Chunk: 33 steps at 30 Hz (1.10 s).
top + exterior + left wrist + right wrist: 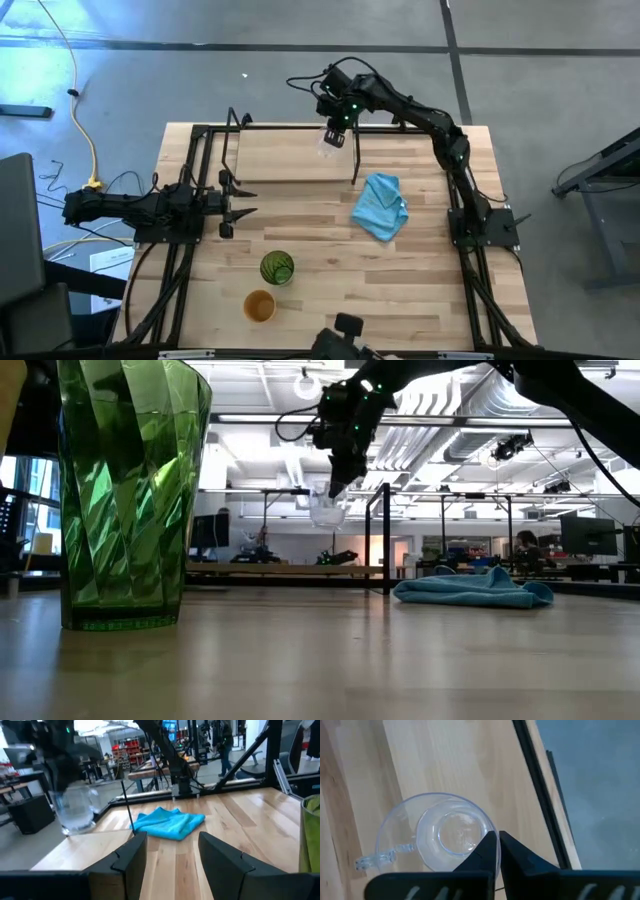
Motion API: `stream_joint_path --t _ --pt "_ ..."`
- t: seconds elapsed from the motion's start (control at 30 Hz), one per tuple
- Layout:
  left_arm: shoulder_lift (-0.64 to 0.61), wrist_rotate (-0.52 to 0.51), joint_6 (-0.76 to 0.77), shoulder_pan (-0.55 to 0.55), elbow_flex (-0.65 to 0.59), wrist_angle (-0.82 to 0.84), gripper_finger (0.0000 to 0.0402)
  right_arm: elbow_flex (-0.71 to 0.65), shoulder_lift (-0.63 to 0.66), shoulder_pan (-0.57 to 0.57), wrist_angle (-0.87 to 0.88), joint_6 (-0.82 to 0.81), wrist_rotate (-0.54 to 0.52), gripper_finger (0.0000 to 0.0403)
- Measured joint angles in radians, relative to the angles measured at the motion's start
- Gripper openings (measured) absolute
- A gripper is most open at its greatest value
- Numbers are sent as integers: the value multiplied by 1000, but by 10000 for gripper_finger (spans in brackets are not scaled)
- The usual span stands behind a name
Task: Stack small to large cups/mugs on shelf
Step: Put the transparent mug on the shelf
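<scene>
The small clear glass mug (331, 140) hangs from my right gripper (337, 124) above the far right part of the light-wood shelf (280, 160). In the low view the mug (328, 510) is well above the shelf board (280, 570). The green cup (277, 268) and the orange-tan cup (259, 306) stand upright on the table near its near edge. My left gripper (235, 205) is open and waits at the table's left, beside the shelf's left end, touching nothing. My right gripper holds the glass mug by its rim (489, 831), on the side opposite the handle (375, 861). The wall is pinched between the two fingers, one inside the mug and one outside, coming from above and pointing down. The mug hangs upright, lifted clear of the shelf board.
A crumpled light blue cloth (380, 206) lies on the table right of the shelf's near right upright (355, 160). Black rod uprights stand at the shelf's corners. The green cup (130, 490) fills the low view's left side. Bare wood lies between the cups and the shelf.
</scene>
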<state>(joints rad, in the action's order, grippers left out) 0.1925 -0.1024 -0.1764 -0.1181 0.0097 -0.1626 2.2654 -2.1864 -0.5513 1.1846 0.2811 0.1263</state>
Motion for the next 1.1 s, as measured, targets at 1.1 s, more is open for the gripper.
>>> stream_joint_path --t 1.1 --pt "0 -22 -26 0 0 -13 168 -23 -53 -44 -23 -64 55 0"
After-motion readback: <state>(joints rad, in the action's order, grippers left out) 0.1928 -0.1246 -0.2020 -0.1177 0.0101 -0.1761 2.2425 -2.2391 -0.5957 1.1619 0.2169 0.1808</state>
